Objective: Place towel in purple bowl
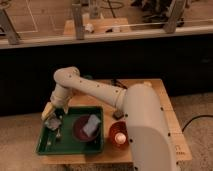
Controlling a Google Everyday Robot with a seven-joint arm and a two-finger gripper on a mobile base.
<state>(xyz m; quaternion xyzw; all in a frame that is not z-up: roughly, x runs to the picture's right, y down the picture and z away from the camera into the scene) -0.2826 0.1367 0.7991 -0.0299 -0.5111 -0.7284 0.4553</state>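
Note:
A dark purple bowl (79,131) sits in the right half of a green tray (47,145) on the wooden table. A grey folded towel (92,124) lies inside the bowl, leaning on its right side. My gripper (51,116) is at the end of the white arm, low over the tray's far left corner, left of the bowl and apart from the towel. A small greyish thing (54,123) lies just under it in the tray.
A red bowl (119,135) holding a small white object stands right of the tray. My white arm and body cover the table's right half. A dark small object (116,82) lies at the table's back. A railing and dark wall run behind.

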